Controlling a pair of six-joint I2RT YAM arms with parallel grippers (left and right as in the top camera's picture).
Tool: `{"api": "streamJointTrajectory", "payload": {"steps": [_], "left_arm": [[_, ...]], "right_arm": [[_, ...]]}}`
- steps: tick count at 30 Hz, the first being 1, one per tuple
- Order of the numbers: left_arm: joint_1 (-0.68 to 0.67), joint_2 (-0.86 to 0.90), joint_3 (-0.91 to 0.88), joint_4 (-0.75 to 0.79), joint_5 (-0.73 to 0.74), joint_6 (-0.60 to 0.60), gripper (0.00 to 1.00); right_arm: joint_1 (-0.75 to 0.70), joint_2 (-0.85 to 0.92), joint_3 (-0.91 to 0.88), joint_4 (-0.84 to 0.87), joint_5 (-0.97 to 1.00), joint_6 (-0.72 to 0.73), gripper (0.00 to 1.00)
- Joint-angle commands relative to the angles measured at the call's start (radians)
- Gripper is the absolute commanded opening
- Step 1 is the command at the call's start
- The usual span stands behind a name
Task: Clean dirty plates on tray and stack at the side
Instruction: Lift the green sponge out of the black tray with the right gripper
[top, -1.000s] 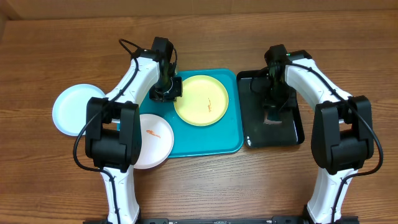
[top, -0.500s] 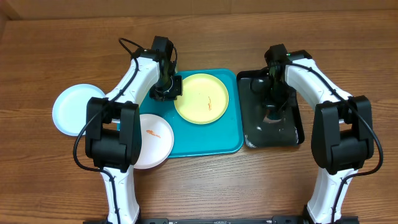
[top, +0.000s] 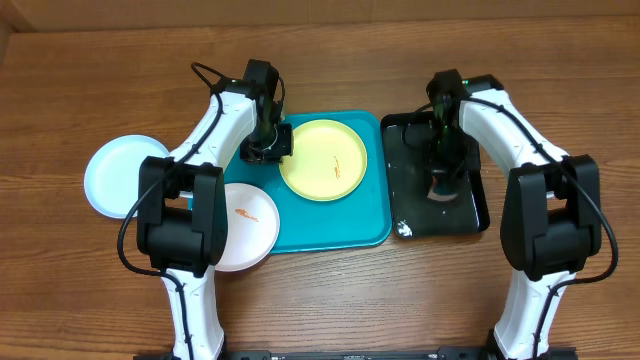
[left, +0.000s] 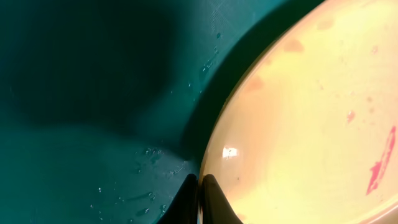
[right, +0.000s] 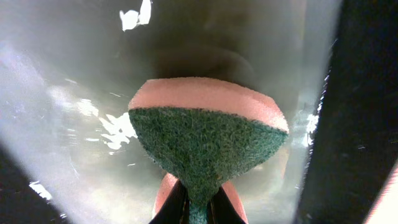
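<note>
A: What do the claws hold?
B: The left gripper (left: 200, 194) pinches the yellow-green plate (left: 311, 124) by its rim on the turquoise tray (top: 330, 225). The right gripper (right: 198, 205) squeezes a sponge (right: 208, 140) over the black tray (top: 410, 215).
A: And the others?
B: The white plate (top: 250, 220) sits at the tray's left edge, and the pale blue plate (top: 112, 175) lies farther left.

left arm (top: 215, 125): stretched forward from its base at the near edge, elbow bent, forearm slanting inward to the right.
left wrist: tipped steeply down.
left gripper (top: 266, 150): 2 fingers (left: 186, 196) pinched together on the rim of the yellow-green plate (top: 325, 160).
right arm (top: 510, 125): stretched forward, elbow bent, forearm slanting inward to the left.
right wrist: pointing down.
right gripper (top: 440, 186): 2 fingers (right: 175, 202) squeezed tight on the sponge (right: 208, 134), nipping it at the middle.
</note>
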Motion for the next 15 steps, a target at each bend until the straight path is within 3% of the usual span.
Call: {"api": "streamJointTrajectory", "payload": {"steps": [1, 15], "left_arm": [[0.002, 0.008, -0.002, -0.014, -0.007, 0.001, 0.04], [0.002, 0.008, -0.002, -0.020, -0.007, 0.001, 0.04]], "right_arm": [[-0.001, -0.085, 0.048, -0.005, 0.000, -0.028, 0.04], [-0.001, -0.104, 0.047, 0.007, 0.000, -0.027, 0.04]]}}
